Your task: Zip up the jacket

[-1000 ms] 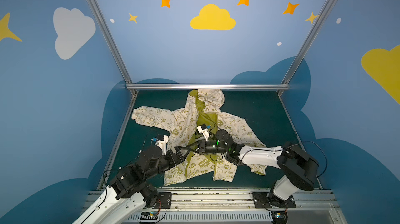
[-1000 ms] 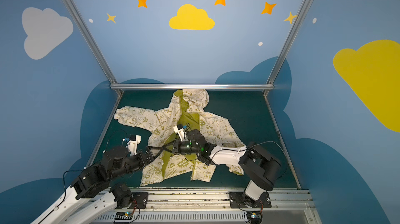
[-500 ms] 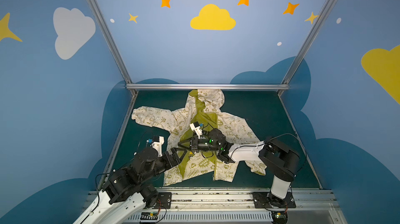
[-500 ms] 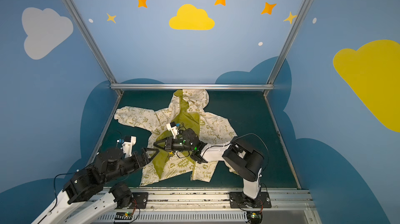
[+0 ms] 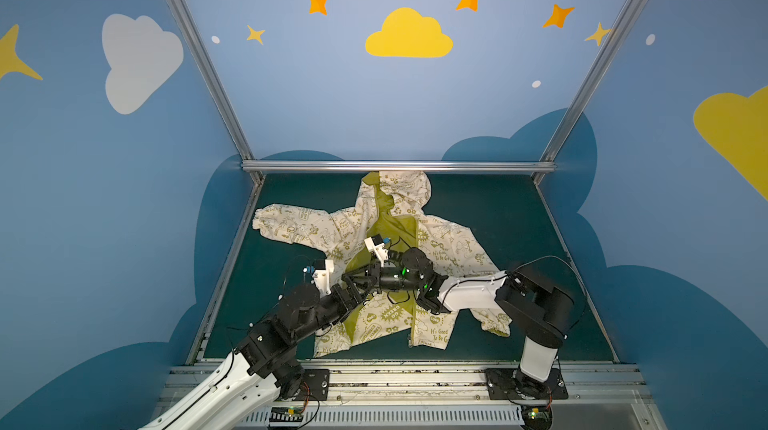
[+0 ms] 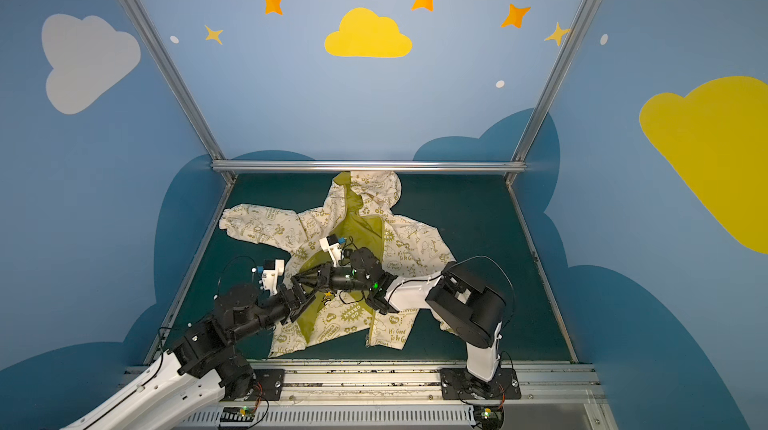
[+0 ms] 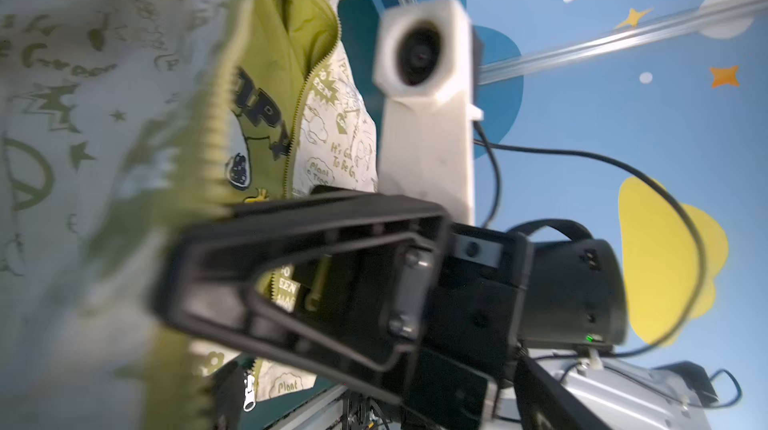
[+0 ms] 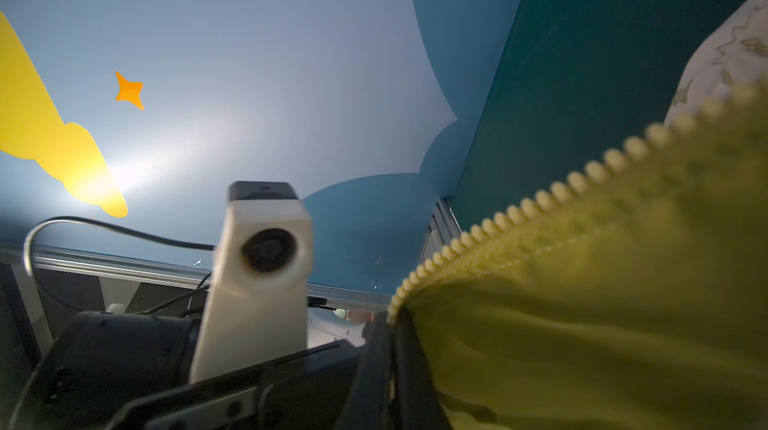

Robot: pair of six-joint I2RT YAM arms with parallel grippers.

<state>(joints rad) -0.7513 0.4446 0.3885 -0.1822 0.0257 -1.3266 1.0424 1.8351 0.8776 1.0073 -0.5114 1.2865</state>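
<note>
Cream and olive, the jacket [image 5: 446, 241] lies front-up on the table [image 5: 498, 216], hood at the back rail, front unzipped with the lining showing. The right arm stretches low across it toward the left. The right gripper [image 5: 346, 278] is clamped tight on the zipper edge [image 8: 540, 199] of one front panel, teeth running up from between its fingers [image 8: 380, 349] in the right wrist view. The left arm reaches in from the near left corner. The left gripper [image 5: 360, 293] is spread wide just beside the right one, with nothing visibly held.
</note>
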